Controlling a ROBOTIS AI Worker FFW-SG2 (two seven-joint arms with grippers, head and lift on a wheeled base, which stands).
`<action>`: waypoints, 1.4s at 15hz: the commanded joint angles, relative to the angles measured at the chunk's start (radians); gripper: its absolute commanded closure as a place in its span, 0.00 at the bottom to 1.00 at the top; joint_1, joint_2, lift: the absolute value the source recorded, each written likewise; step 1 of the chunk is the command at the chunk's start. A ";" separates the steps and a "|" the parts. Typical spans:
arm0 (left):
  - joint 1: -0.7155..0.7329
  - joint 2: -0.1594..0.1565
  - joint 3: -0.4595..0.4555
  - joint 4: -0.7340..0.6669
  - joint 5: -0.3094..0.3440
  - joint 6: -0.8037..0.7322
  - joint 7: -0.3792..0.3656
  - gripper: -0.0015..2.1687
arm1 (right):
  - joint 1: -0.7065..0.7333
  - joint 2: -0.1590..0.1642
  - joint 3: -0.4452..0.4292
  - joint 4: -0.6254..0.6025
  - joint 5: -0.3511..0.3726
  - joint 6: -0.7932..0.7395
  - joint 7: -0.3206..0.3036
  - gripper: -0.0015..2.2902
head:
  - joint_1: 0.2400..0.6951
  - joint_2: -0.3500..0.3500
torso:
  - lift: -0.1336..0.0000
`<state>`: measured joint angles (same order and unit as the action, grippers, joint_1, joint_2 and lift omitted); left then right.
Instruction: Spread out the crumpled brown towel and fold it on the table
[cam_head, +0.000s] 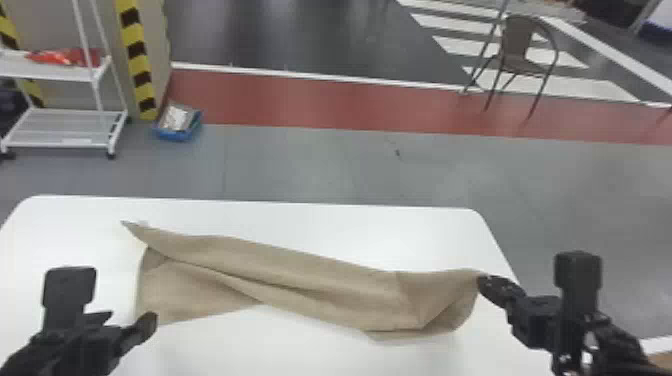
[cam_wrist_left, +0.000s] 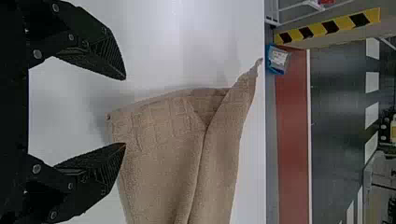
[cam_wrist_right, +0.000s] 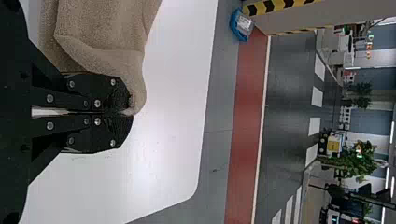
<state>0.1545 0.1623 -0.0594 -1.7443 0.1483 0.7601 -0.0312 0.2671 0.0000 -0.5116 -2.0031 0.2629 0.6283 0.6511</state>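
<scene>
The brown towel (cam_head: 280, 285) lies across the white table in a long, partly folded strip, with a pointed corner at its far left end. At its right end my right gripper (cam_head: 482, 284) is shut on a corner. In the right wrist view, the right gripper (cam_wrist_right: 127, 112) pinches the towel (cam_wrist_right: 105, 28) edge between its fingertips. My left gripper (cam_head: 131, 320) is beside the towel's near left corner. The left wrist view shows the left gripper (cam_wrist_left: 125, 111) open, the towel (cam_wrist_left: 163, 140) corner beyond and partly between its fingertips, not gripped.
The white table (cam_head: 300, 215) has a rounded far edge. Past it on the floor are a blue bin (cam_head: 177, 122) and a white rack cart (cam_head: 65, 125) at left, beside a striped pillar (cam_head: 137, 55). A brown chair (cam_head: 520, 50) stands far right.
</scene>
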 joint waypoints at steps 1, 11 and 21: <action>-0.020 -0.003 0.001 0.039 0.013 -0.003 -0.003 0.21 | -0.005 0.001 0.013 0.009 0.001 0.000 -0.004 0.49 | 1.00 0.16 | 1.00; -0.049 -0.020 -0.020 0.092 0.025 -0.021 0.002 0.21 | -0.006 0.001 0.018 0.015 0.007 -0.006 -0.005 0.49 | 1.00 0.16 | 1.00; -0.050 -0.018 -0.031 0.108 -0.013 -0.027 0.016 0.28 | 0.007 0.001 0.016 -0.017 0.004 -0.003 -0.004 0.49 | 1.00 0.16 | 1.00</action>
<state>0.1049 0.1445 -0.0893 -1.6368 0.1389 0.7327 -0.0140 0.2722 0.0000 -0.4923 -2.0147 0.2671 0.6250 0.6474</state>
